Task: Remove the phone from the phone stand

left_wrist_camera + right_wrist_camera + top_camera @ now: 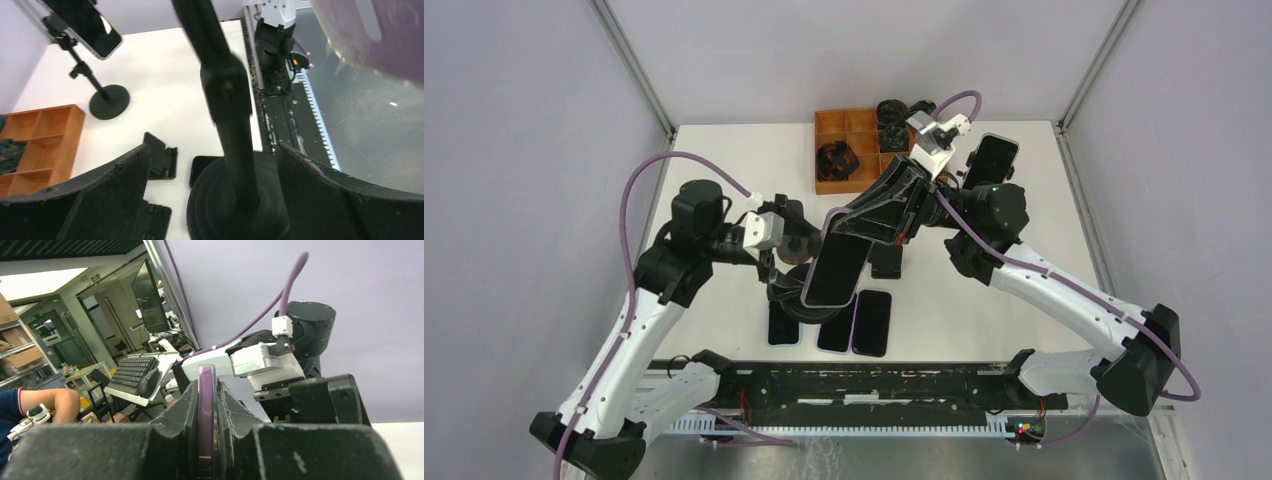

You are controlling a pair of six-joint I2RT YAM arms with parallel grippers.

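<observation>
Two grippers meet at mid-table [964,335]. The right gripper [206,405] is clamped on the phone [835,268]; in the right wrist view the purple-edged phone is edge-on, pinched between both fingers [235,410]. In the top view the phone is tilted with its dark screen up, held over the stand [235,200] and hiding most of it. Cannot tell whether it is seated in the cradle. The left gripper [212,150] is spread wide, its fingers [100,195] on either side of the stand's pole just above the round base, with a gap on each side, so it grips nothing. Three other phones [837,328] lie flat side by side just in front of the stand. A small folding holder [886,260] sits just right of the held phone. A second stand [109,101] at far right carries its own phone. An orange tray [854,150] sits at the far edge, with dark items in some compartments.
</observation>
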